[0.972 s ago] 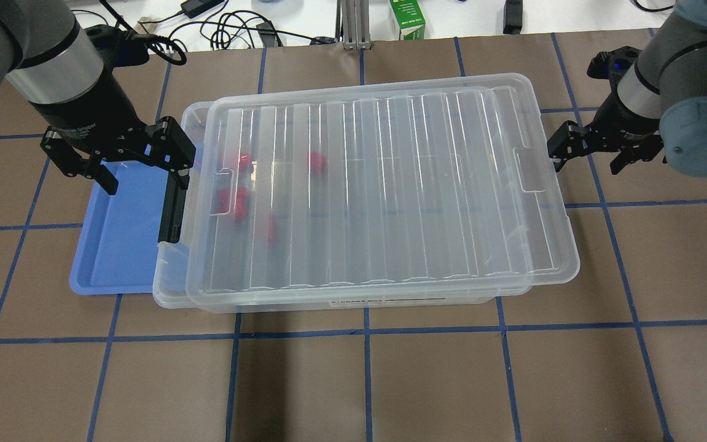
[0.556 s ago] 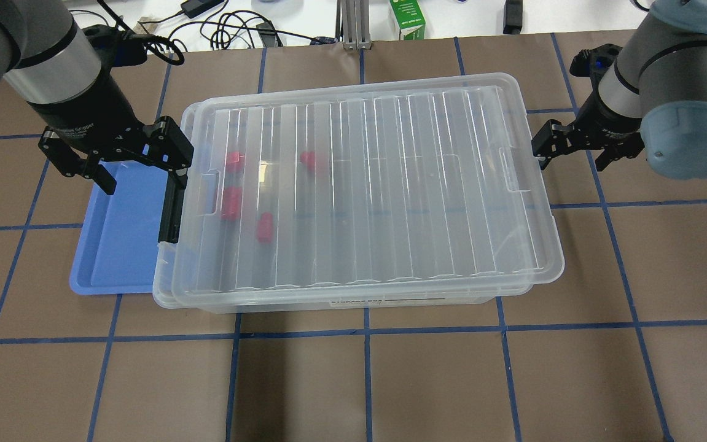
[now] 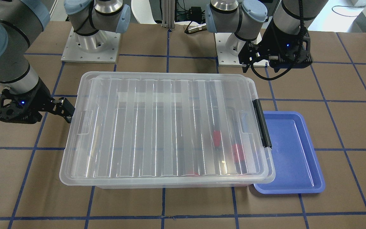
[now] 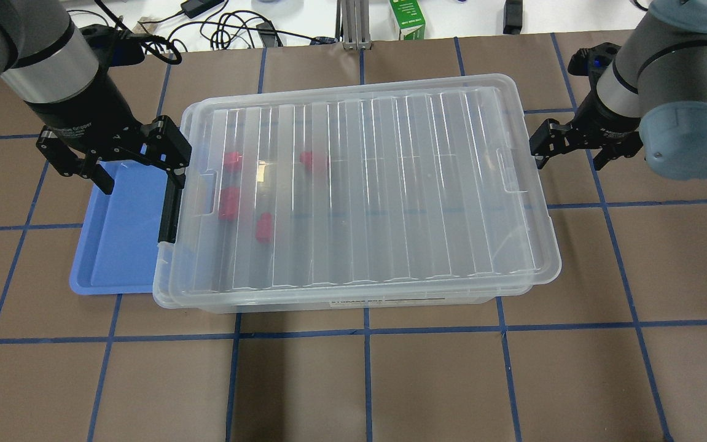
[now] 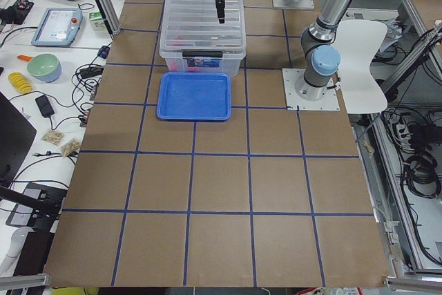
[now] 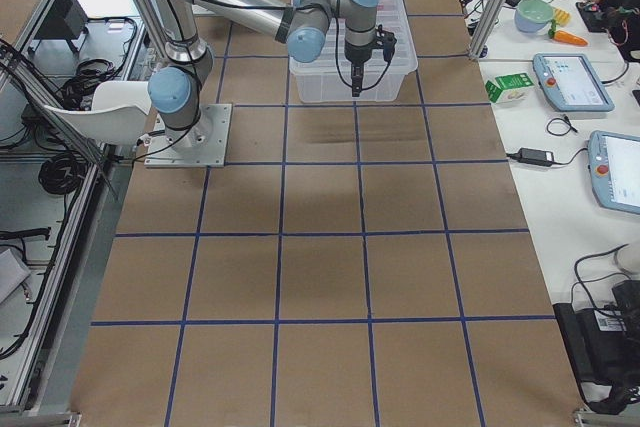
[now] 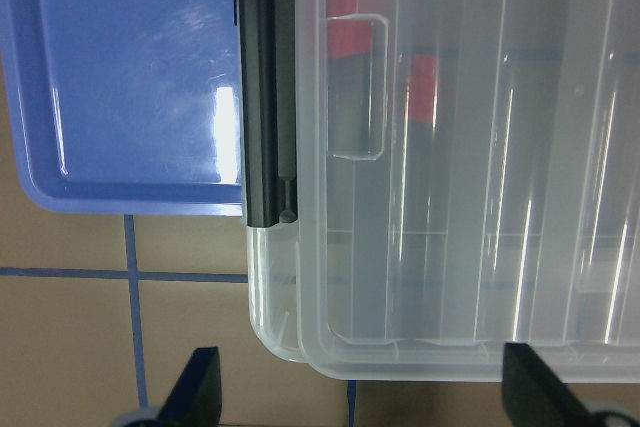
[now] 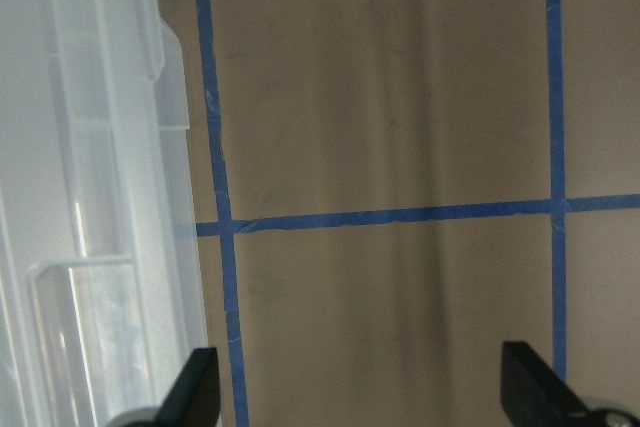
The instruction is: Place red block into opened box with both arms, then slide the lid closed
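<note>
The clear box (image 4: pixel 353 304) stands mid-table with the ribbed lid (image 4: pixel 390 184) lying over nearly all of it. Several red pieces (image 4: pixel 228 202) show blurred through the lid near the box's left end, and I cannot tell which is the red block. My left gripper (image 4: pixel 143 179) hangs open high above the box's left end, beside the box's black clip handle (image 4: pixel 169 212). My right gripper (image 4: pixel 568 164) is open at the box's right end, one finger (image 3: pixel 65 109) close against the rim. The left wrist view shows the handle (image 7: pixel 265 97) and two red pieces (image 7: pixel 345 32).
A shallow blue tray (image 4: pixel 120 239) sits against the box's left end, partly under its rim. A green carton (image 4: pixel 406 18) and cables (image 4: pixel 230 27) lie beyond the far table edge. Brown mat with blue tape lines surrounds the box.
The lid has slid left over the box, and the strip that was open at the box's left end is now covered. My right gripper moved left with it. The left gripper barely moved.
</note>
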Tool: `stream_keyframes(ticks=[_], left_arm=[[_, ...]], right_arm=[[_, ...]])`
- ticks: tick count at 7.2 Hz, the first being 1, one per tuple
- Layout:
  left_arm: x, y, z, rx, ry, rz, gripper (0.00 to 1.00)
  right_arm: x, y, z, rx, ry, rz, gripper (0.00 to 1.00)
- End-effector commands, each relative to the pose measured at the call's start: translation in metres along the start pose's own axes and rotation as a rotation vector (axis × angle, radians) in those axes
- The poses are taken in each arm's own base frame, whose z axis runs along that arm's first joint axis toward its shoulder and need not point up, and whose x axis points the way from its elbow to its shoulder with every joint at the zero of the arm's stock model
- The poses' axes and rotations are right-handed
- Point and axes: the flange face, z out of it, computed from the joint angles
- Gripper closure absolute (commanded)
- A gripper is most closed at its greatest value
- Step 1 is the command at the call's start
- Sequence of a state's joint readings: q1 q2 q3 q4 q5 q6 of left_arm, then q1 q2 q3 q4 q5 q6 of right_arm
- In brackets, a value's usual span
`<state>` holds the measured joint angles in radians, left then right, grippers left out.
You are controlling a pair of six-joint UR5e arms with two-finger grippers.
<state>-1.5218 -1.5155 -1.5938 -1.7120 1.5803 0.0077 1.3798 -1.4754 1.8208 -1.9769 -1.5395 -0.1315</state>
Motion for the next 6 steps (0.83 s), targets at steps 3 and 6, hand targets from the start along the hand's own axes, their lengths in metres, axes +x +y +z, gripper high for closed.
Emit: stream_keyframes(ticks=[3, 6], left_arm=[[-0.001, -0.001, 0.000, 0.001, 0.001, 0.008, 0.00], [-0.001, -0.001, 0.000, 0.005, 0.002, 0.008, 0.00]], right_arm=[[-0.003, 0.005, -0.103, 0.096, 0.029, -0.013, 0.00], [-0.010, 0.039, -0.188, 0.003, 0.021, -0.006, 0.00]])
